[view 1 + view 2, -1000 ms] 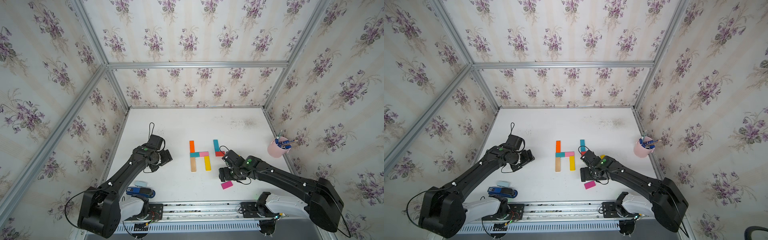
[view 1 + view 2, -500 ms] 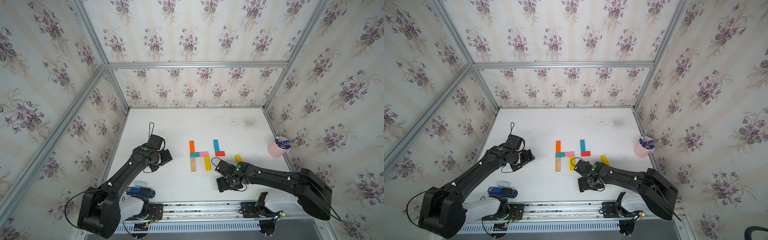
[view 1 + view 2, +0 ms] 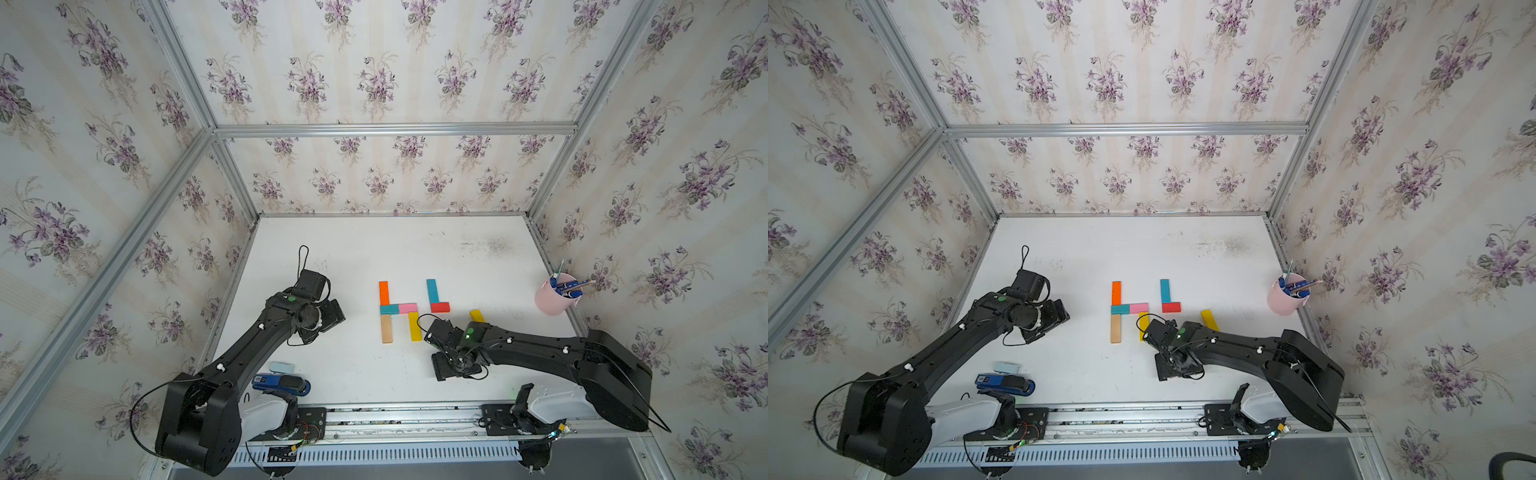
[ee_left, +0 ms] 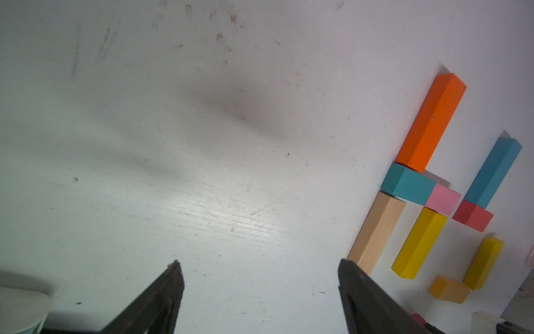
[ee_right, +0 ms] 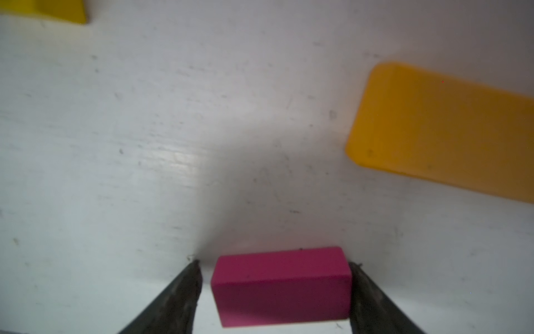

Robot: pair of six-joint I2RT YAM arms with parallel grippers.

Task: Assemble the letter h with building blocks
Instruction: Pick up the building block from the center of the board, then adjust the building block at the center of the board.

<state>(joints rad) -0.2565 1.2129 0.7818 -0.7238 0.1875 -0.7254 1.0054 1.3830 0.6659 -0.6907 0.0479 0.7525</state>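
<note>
Since a second ago the right arm has swung off the red/teal pair toward the near rail. That uncovered a slanted yellow block point(image 3: 476, 315) and put the arm over the magenta block, which lay bare on the table back then; the left arm hasn't budged. Now the magenta block point(image 5: 280, 284) is hidden under the wrist in both top views, so I only get it from the right wrist camera, soft focus. There the right gripper point(image 5: 276, 263) straddles it with the jaws partly drawn in. One finger point(image 5: 364, 289) looks to be touching the block's end, but a sliver of table shows between the block and the other finger, so it's not clamped. An amber block point(image 5: 442, 133) lies just past it, running off frame; the top views hide it under the arm. A yellow corner point(image 5: 43, 10) is clipped, can't tell which block. The left gripper point(image 4: 259, 261) is wide open with nothing between the jaws, over bare table beside the letter h point(image 3: 395, 309). The h sits mid-table: orange, teal and wood stem, pink crossbar piece, yellow leg point(image 3: 414, 326). The magenta block is on the rail side of it, toward the right arm, apart from the yellow leg.
</note>
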